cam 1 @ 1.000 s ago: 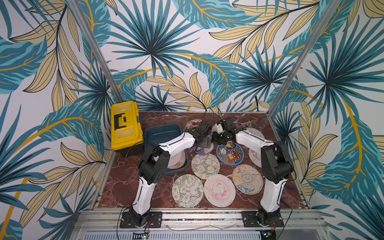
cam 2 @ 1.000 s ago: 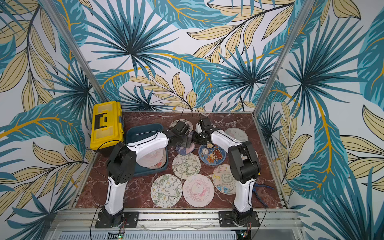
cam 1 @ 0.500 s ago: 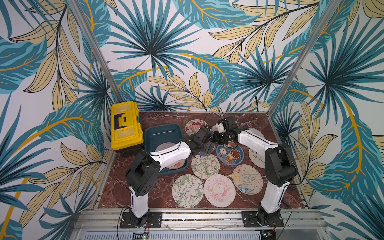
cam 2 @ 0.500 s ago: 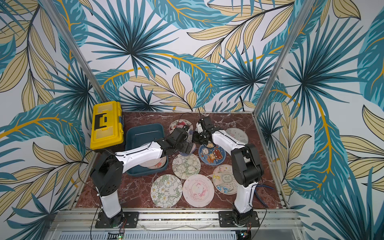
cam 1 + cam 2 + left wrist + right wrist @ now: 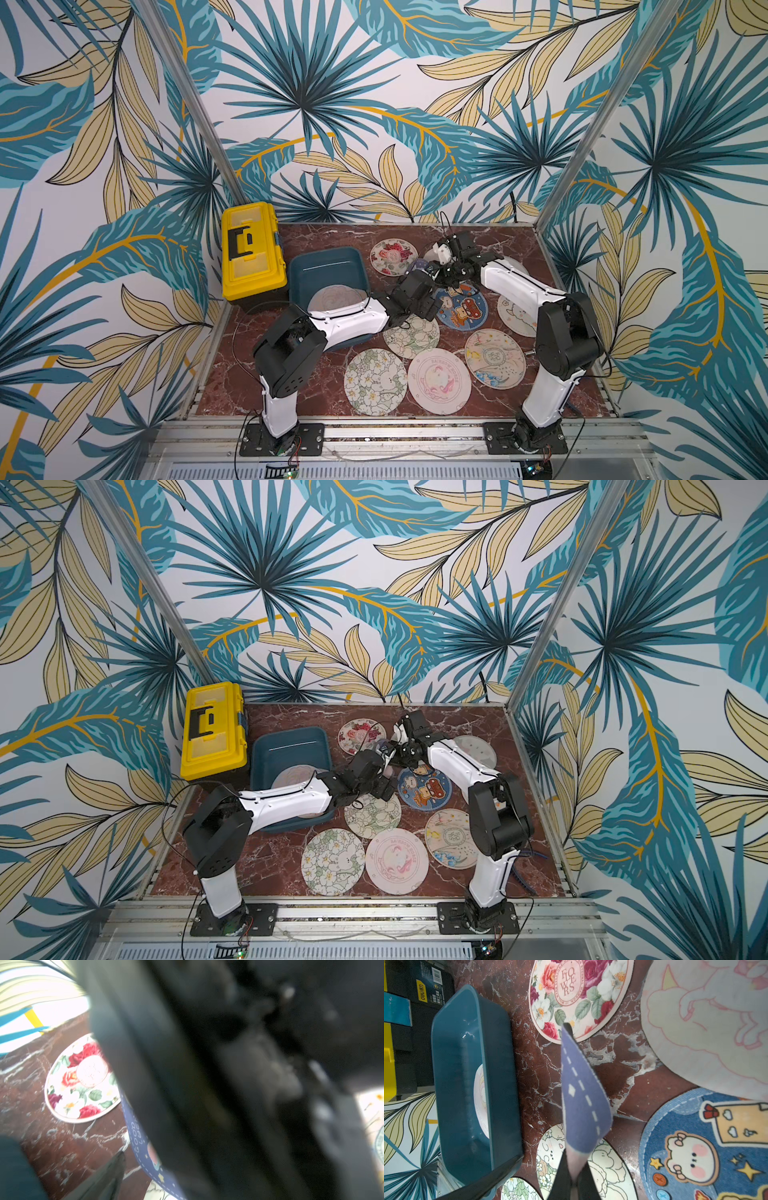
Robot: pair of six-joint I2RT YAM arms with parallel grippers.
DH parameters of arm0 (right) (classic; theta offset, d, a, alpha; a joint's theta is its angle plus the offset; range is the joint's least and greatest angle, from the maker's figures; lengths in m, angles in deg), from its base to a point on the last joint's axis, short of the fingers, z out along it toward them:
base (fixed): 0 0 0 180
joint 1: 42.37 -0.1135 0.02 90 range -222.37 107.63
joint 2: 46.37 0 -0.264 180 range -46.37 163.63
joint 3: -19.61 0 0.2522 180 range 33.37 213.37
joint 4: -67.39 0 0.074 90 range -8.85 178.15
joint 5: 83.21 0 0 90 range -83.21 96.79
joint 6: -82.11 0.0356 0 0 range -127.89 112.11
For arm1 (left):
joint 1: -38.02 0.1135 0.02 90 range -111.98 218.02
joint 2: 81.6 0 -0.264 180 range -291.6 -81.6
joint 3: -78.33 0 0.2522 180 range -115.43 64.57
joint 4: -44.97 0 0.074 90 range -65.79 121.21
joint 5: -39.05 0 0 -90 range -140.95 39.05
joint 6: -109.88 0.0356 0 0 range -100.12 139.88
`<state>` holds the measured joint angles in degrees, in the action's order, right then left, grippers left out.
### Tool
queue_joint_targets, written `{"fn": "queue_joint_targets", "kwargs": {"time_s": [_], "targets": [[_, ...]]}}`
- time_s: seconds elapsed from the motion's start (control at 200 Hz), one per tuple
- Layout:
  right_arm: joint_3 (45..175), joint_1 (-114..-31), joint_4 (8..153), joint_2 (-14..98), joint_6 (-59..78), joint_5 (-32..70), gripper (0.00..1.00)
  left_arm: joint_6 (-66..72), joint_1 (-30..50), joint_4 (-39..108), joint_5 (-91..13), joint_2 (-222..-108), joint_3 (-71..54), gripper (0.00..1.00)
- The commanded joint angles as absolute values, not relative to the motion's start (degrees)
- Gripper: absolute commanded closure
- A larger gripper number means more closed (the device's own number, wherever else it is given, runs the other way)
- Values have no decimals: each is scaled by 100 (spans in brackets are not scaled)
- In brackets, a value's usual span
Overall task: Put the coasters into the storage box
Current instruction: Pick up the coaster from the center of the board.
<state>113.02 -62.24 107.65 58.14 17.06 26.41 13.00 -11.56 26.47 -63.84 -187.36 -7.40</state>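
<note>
My right gripper [image 5: 572, 1176] is shut on the rim of a purple coaster [image 5: 583, 1093], which stands on edge above the marble table. In a top view that coaster [image 5: 422, 266] hangs between the two wrists. My left gripper [image 5: 427, 279] is open right beside it; one of its fingers [image 5: 104, 1178] shows, and a dark blur hides the rest of that view. The teal storage box [image 5: 324, 270] sits to the left with one pale coaster [image 5: 336, 297] inside. A rose coaster [image 5: 393, 256] and a blue cartoon coaster [image 5: 467, 307] lie flat nearby.
A yellow toolbox [image 5: 252, 249] stands left of the storage box. Several more coasters lie flat on the front half of the table, among them a green-flowered one [image 5: 375, 387], a pink one [image 5: 439, 381] and a cream one [image 5: 494, 358]. Patterned walls close three sides.
My left arm's elbow has dropped low across the storage box, and its gripper has slid slightly nearer, uncovering the rose coaster. The right gripper has turned the purple coaster nearly edge-on.
</note>
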Motion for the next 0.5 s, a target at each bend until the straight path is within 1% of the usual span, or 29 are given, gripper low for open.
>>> {"fn": "queue_joint_targets", "kwargs": {"time_s": [0.0,0.11,0.255,0.496], "targets": [[11411,-6252,10969,5476,1672,2898,100,1327,-1181,2911,-6483,-18587,-347,0],[11381,-6252,10954,5403,1711,3075,100,1289,-1181,3019,-6721,-18575,-254,0],[11359,-6257,10946,5280,1734,3072,100,1254,-1182,3127,-6845,-18504,-127,0],[11393,-6265,10987,5098,1647,2954,100,1239,-1181,3254,-6721,-17733,258,0]]}}
